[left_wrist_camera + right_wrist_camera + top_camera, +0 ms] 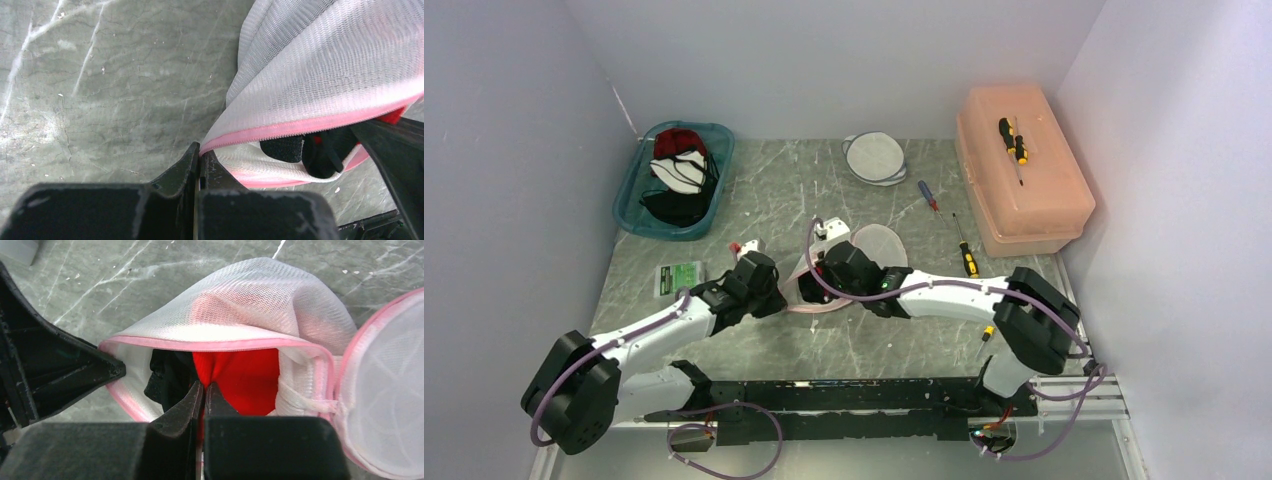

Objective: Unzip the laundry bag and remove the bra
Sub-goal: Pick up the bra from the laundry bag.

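- The right jaws are together, nipping a fold of the red and black bra (237, 372) just inside the mouth of the bag; the red cloth puckers toward their tips.
- The left jaws are clamped on the pink zipper edge at one end of the opening, holding that corner against the pull from the other side.
- The white mesh laundry bag with pink zipper trim (240, 305) lies on the grey marbled desk (150, 270) between the two arms, near the middle in the overhead view. Its mouth gapes wide and its round mesh flap (385, 390) is folded aside.
- The bra sits wholly inside the bag, its red part to the right of its black part in the right wrist view, both under the raised upper lip.
- Progress, as I judge it: the unzipping is done, and the bra is gripped but not yet drawn out. What is left is to pull it clear through the opening while the left side anchors the bag.
- Farther off stand a teal tray of garments (632, 215), a second round mesh bag (874, 157) and an orange plastic box (1049, 205).
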`<state>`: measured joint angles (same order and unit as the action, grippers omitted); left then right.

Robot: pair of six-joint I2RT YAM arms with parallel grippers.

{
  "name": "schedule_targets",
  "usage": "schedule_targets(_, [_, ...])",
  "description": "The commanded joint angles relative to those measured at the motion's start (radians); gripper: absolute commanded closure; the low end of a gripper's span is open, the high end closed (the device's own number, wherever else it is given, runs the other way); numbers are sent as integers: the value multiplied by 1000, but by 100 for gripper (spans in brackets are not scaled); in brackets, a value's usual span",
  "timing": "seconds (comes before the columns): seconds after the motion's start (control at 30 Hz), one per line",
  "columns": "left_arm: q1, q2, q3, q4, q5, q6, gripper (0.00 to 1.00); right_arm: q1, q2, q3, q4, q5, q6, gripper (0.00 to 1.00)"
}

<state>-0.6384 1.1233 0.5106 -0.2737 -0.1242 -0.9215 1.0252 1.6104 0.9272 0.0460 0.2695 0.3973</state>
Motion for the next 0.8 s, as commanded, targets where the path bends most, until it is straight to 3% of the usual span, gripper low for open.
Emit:
schedule_targets(0.0, [3,-17,18,-7,-3,7,97,-8,-88,-40,2,24,13,100])
schedule_targets(0.43, [10,-16,120,-48,-4,39,97,-64,-234,-176,96,-302,-47,100])
schedule_targets(0.77, [39,80,171,-10,48,56,97,-201,-321,-285,239,-626,60,100])
